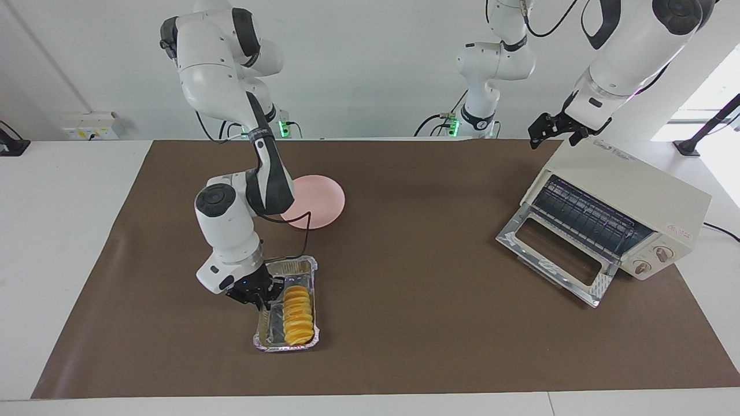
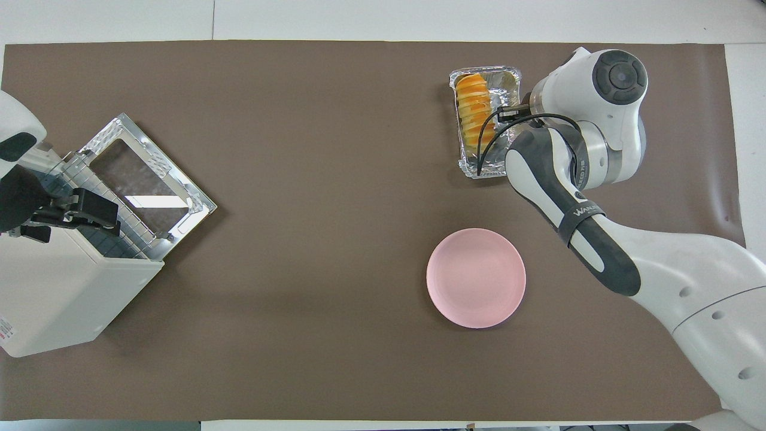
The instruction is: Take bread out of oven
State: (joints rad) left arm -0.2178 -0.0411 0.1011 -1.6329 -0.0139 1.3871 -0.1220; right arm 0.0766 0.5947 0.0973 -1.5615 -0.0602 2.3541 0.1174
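While bread (image 1: 298, 316) lies in foil tray (image 1: 267, 342) | oven (image 1: 627, 186) open | right fingers (image 1: 267, 298) on tray rim

Ridged golden bread (image 1: 298, 315) in a foil tray (image 1: 287, 306); cream oven (image 1: 621, 208) well apart, door dropped open

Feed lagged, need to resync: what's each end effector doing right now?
Right end effector: down at the foil tray beside the bread; grip slightly open; whether it is moving cannot be told.
Left end effector: over the oven, waiting; grip fully open.
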